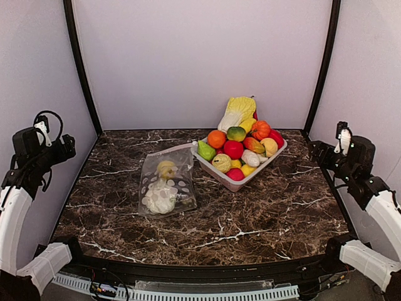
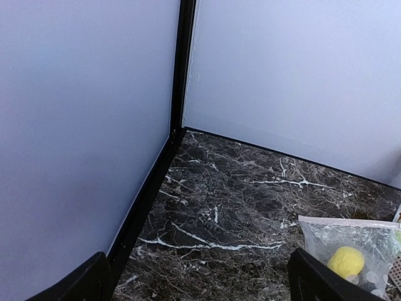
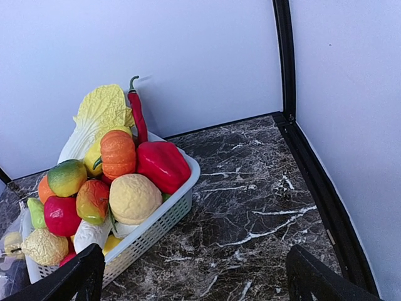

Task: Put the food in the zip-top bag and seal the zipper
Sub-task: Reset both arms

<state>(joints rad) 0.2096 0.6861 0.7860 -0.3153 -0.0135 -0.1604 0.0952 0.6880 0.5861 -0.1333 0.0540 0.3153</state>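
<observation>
The bag (image 1: 183, 164) lies flat on the marble table (image 1: 263, 219), left of the middle and nearer the far edge than the near one, with its long sides running from far to near. Inside it a yellow lemon (image 1: 166, 168) sits in the far half and a white cauliflower (image 1: 160, 199) in the near half. The pinkish zipper (image 1: 169, 151) forms the bag's far edge, and whether it is pressed closed cannot be told from these views. The bag's far right corner is just beside the left corner of a pale basket (image 1: 218, 175). The basket stands right of the middle, towards the far edge, turned at an angle to the table's sides. It is heaped with toy produce, among it a yellow-green cabbage (image 1: 237, 111) leaning at the back, a small orange pumpkin (image 3: 118, 153), a red pepper (image 3: 163, 164) and a red chilli (image 3: 136, 113) standing up. The left gripper (image 2: 200, 276) hangs high over the left edge of the table, aimed at the far left corner. Its fingers are spread wide with nothing between them, and the bag shows at the right of its view. The right gripper (image 3: 194, 273) hangs over the right edge, likewise spread wide and holding nothing, well apart from the basket
</observation>
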